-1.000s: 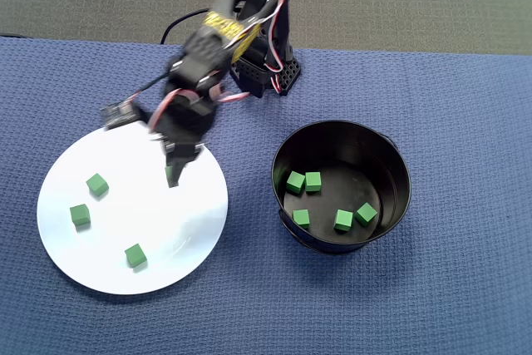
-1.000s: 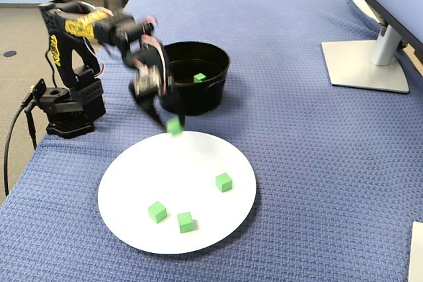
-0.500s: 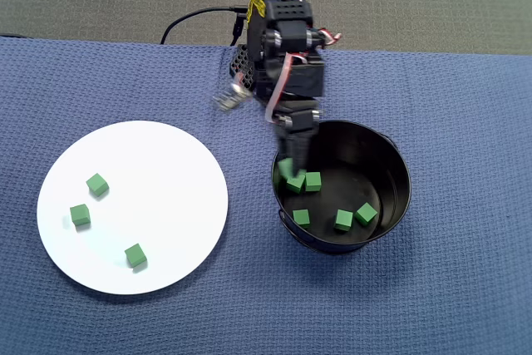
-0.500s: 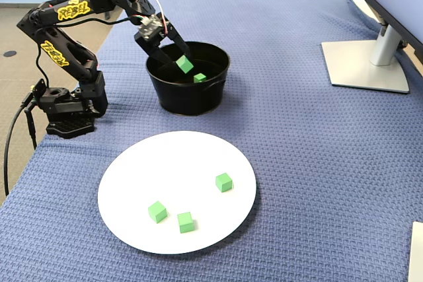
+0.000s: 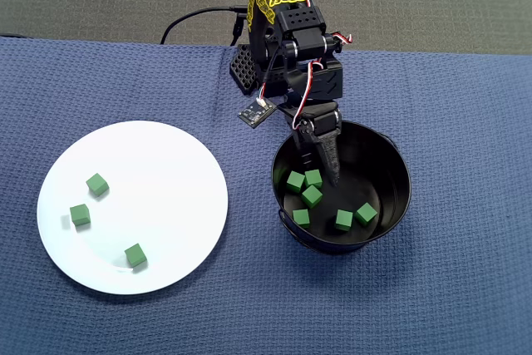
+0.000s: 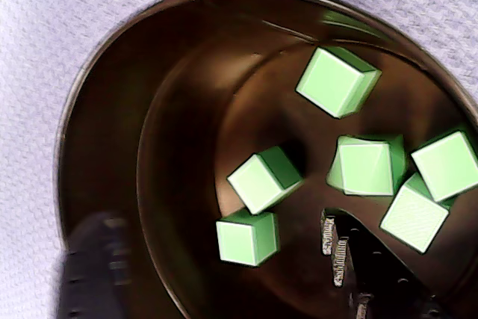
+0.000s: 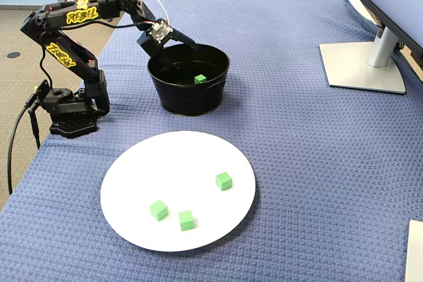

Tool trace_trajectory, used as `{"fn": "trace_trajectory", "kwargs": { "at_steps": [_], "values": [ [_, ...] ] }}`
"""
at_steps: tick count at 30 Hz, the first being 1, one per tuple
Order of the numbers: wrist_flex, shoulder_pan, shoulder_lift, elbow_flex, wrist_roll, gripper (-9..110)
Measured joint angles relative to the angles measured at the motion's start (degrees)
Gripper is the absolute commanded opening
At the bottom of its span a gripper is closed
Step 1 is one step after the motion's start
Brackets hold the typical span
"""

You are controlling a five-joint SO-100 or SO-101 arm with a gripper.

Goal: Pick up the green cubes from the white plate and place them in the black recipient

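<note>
Plate first: the white plate (image 7: 132, 189) lies nearest the fixed camera on the blue woven cloth (image 7: 297, 163), carrying three green cubes (image 7: 187, 220) spread well apart on its surface. Just beyond the plate stands the black recipient (image 7: 192, 94), and the overhead view shows six more green cubes (image 5: 312, 196) on its floor, some touching one another. Left of the recipient in the fixed view, the arm (image 7: 66, 51) rises from its base, folds forward at the elbow and tips its wrist down over the recipient's rim. Yellow lettering on the upper link seems to read "REBEL", though it is too small to be sure. The gripper (image 5: 324, 168) is at the recipient's rim, well above the cubes; the wrist view shows its fingers (image 6: 340, 259) spread apart with nothing between them. Farthest off, right of the recipient, sits a grey monitor stand (image 7: 363, 64).
</note>
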Motion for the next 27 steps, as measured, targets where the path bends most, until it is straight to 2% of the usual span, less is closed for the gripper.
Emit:
{"fn": "trace_trajectory", "kwargs": {
  "at_steps": [4,8,15,20,23,27],
  "values": [
    [0.00,9.67,-2.81,-4.83,-1.05,28],
    [0.00,23.64,-10.46,-14.06,-6.24,35],
    [0.00,46.23,-28.21,-32.34,-14.50,35],
    [-1.58,52.38,-35.42,-35.24,-20.30,37],
    [-4.92,54.76,-39.02,-35.33,-23.38,30],
    [-8.61,56.51,-43.07,-35.33,-22.50,29]
  ]
}}
